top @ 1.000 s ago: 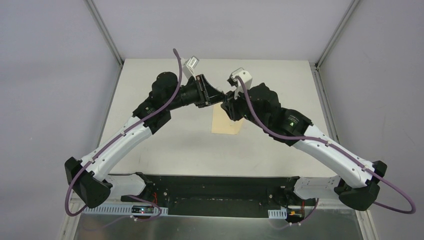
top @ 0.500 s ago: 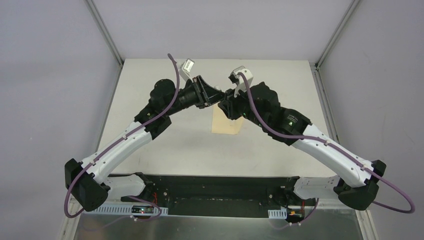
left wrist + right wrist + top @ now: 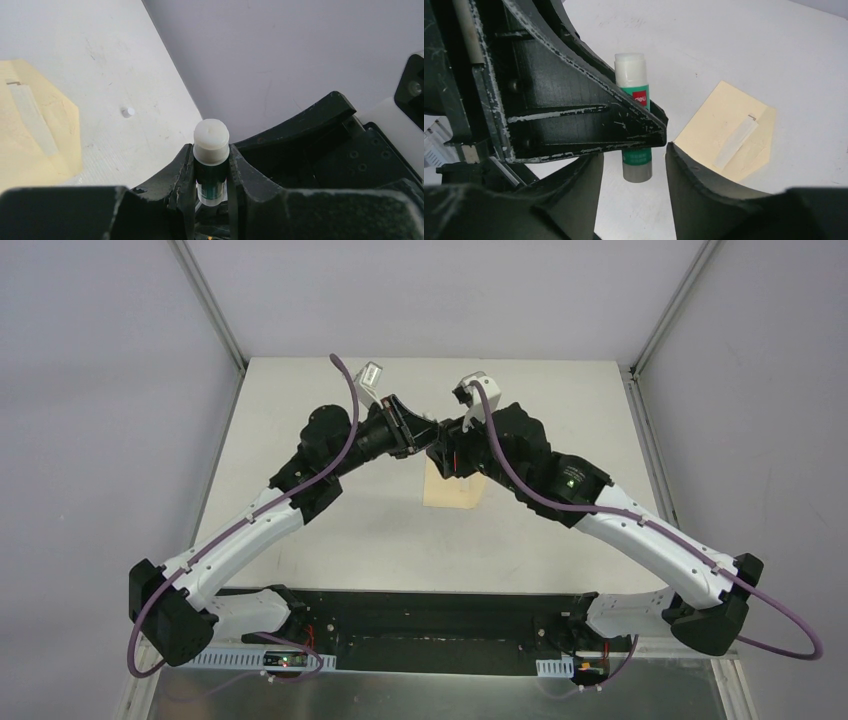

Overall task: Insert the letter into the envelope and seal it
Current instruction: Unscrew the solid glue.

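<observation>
left end effector (image 3: 211, 161) clamps glue stick (image 3: 211, 142); right end effector (image 3: 634, 167) apart at its base.

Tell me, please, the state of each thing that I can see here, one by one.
glue stick, clamped in the left hand, raised above the table.
left hand, shut on the glue stick.
right hand, open, fingers apart on either side of the glue stick's lower end.
envelope, lying flat on the table, a pale strip across it.
</observation>
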Tool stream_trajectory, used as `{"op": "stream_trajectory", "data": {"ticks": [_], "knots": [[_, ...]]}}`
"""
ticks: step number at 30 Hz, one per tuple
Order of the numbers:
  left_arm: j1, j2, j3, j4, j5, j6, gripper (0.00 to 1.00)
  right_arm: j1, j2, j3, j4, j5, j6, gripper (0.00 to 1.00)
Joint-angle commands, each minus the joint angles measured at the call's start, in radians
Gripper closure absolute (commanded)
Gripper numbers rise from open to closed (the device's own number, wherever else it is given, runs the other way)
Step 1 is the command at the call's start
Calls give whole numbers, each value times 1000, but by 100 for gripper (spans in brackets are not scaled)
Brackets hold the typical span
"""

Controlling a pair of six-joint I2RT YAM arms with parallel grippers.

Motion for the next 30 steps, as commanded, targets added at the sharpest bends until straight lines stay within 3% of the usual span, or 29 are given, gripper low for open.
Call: {"op": "stream_trajectory", "data": {"ticks": [1, 5, 17, 24, 30], "knots": [[-9, -27, 84, -106, -54, 41, 100, 2, -43, 45, 49, 37, 1, 43], [-9, -15, 136, -202, -56, 40, 100, 1, -70, 39, 36, 49, -9, 39], [-9, 50, 229, -269, 37, 18, 100, 2, -38, 58, -28, 13, -32, 54], [-9, 53, 233, -262, 40, 15, 100, 2, -25, 57, -21, 13, -28, 58], [-8, 44, 227, -247, 32, 16, 100, 3, -28, 45, -10, -3, -21, 55]]}}
